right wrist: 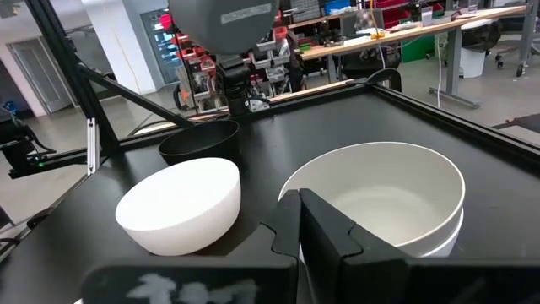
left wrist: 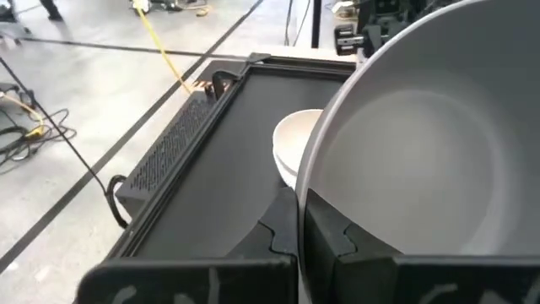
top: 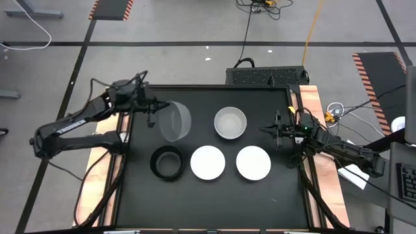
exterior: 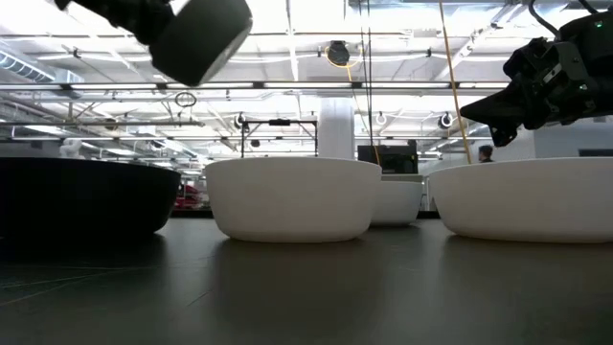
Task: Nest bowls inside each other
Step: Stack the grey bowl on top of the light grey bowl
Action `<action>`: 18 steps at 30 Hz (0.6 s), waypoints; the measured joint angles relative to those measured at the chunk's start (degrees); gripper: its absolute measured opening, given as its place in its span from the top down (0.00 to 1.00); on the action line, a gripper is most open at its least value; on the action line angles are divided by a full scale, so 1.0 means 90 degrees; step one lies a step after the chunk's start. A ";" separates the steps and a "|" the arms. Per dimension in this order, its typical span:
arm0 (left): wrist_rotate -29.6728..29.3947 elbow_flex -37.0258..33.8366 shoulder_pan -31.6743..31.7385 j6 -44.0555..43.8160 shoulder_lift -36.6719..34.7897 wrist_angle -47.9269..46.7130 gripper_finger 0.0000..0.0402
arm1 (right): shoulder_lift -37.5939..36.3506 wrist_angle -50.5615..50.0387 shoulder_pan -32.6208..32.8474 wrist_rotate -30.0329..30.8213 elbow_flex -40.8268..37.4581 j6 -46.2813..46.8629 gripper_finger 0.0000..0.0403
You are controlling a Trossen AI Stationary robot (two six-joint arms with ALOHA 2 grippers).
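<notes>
My left gripper [top: 158, 112] is shut on a grey bowl with a pale inside [top: 174, 121], [exterior: 196, 38], [left wrist: 422, 143], held tilted in the air over the table's far left part. On the table stand a black bowl [top: 167, 162], [right wrist: 198, 139], two white bowls [top: 208, 162], [top: 253, 162] and a pale bowl nested in another [top: 230, 123], [right wrist: 371, 194], each on its base. My right gripper [top: 274, 130], [right wrist: 301, 228] hovers shut by the table's right edge, just right of the nested pair, touching nothing. My left gripper holds the grey bowl by its rim [left wrist: 305, 190], one finger inside the bowl [left wrist: 342, 241] and one outside [left wrist: 277, 241]. The fingers come level from the table's left. The bowl is lifted clear and tipped on its side, with its opening partly toward the gripper.
The black table top has a raised rim [top: 214, 86]; a dark perforated box [top: 266, 75] sits beyond the far edge. Bare table surface lies along the near side [top: 214, 201]. Cables run over the floor around the table.
</notes>
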 joint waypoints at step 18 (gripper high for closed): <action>-0.0502 -0.2512 -0.1298 -0.0924 -0.2448 0.1800 1.00 | 0.0000 0.0002 0.0001 0.0000 0.0000 0.0000 1.00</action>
